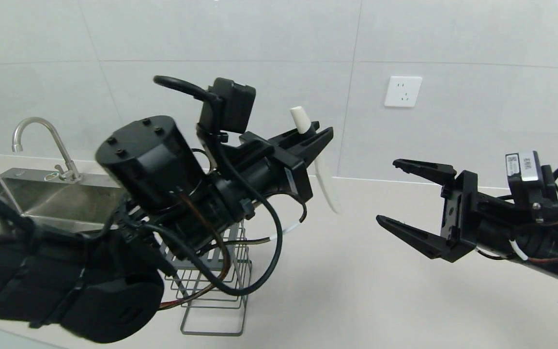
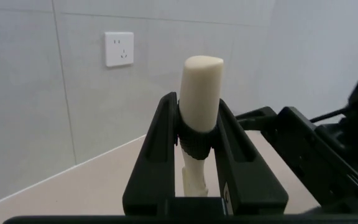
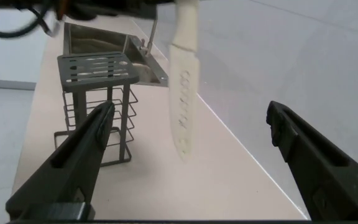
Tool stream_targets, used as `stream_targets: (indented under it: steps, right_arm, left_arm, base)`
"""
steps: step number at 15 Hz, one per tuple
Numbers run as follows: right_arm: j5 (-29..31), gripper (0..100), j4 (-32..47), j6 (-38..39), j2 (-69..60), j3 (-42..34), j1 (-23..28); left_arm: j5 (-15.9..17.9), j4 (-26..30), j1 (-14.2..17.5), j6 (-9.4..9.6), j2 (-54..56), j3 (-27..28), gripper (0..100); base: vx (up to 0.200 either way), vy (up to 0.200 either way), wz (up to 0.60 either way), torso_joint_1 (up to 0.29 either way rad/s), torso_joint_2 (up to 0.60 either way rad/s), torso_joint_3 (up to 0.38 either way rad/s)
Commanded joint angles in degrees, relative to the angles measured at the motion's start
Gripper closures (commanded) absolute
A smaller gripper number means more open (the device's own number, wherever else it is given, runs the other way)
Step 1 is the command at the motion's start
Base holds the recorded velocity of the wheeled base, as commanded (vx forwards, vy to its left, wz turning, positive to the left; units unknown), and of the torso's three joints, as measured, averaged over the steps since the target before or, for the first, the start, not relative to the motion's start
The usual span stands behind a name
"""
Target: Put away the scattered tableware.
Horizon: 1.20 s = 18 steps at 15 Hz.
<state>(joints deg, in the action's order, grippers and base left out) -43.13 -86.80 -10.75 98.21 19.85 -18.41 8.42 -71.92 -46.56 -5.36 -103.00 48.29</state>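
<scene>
My left gripper is raised above the counter and shut on a cream-white knife. The knife's handle sticks up between the fingers and its blade hangs down. In the left wrist view the handle stands clamped between the two black fingers. In the right wrist view the perforated blade hangs in mid-air. My right gripper is open and holds nothing, to the right of the knife and apart from it. A dark wire utensil rack stands on the counter under the left arm; the right wrist view shows its slotted top.
A steel sink with a curved faucet sits at the back left, beside the rack. The beige counter stretches bare to the right. A tiled wall with a white socket stands behind.
</scene>
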Motion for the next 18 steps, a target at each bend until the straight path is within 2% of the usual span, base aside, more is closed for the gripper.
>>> stream_targets:
  steps: [1, 3, 4, 6, 8, 11, 12, 14, 16, 18]
  right_arm:
    - [0.1, 0, 0.1, 0.1, -2.1, -0.1, 1.7]
    - [1.0, 0, 0.1, 0.6, -3.3, -1.6, 2.6]
    - [1.5, 0, 0.0, 0.6, -3.4, -3.9, 3.6]
    - [5.2, 0, 0.0, 0.6, -4.2, -6.0, 5.3]
    - [7.5, 0, 0.1, 1.1, -9.3, -10.0, 10.6]
    - [7.6, 0, 0.3, 1.3, -20.9, -14.7, 19.3]
    - [7.6, 0, 0.7, 1.3, -25.5, -16.9, 20.8]
    - [7.6, 0, 2.1, 1.0, -33.8, -19.8, 21.0]
    - [7.7, 0, 8.5, 1.1, -44.7, -19.8, 21.1]
    - [7.7, 0, 19.7, 0.7, -58.7, -19.8, 20.5]
  left_arm:
    - [0.0, -0.6, 0.1, 0.53, 8.4, -6.7, 100]
    - [0.1, -0.6, 1.7, 0.62, 11.0, -8.5, 100]
    - [0.4, -0.6, 4.0, 1.06, 11.8, -9.0, 100]
    - [0.5, -0.6, 6.6, 2.2, 11.8, -9.1, 100]
    - [0.5, -0.5, 6.7, 2.82, 11.9, -9.8, 100]
    - [0.5, -0.5, 6.7, 3.08, 12.8, -10.7, 100]
    - [0.4, -0.5, 6.8, 2.99, 13.9, -12.0, 100]
    - [0.4, -0.6, 9.2, 3.08, 17.0, -16.1, 100]
    - [0.5, -0.4, 9.6, 3.08, 20.6, -16.6, 100]
    - [0.5, -0.1, 9.8, 2.99, 22.8, -16.8, 100]
  base:
    - [0.0, 0.0, 0.0, 0.0, 0.0, 0.0]
    - [0.0, 0.0, 0.0, 0.0, 0.0, 0.0]
    - [0.0, 0.0, 0.0, 0.0, 0.0, 0.0]
    - [0.0, 0.0, 0.0, 0.0, 0.0, 0.0]
    - [0.0, 0.0, 0.0, 0.0, 0.0, 0.0]
    - [0.0, 0.0, 0.0, 0.0, 0.0, 0.0]
    - [0.0, 0.0, 0.0, 0.0, 0.0, 0.0]
    - [0.0, 0.0, 0.0, 0.0, 0.0, 0.0]
    - [0.0, 0.0, 0.0, 0.0, 0.0, 0.0]
    - [0.0, 0.0, 0.0, 0.0, 0.0, 0.0]
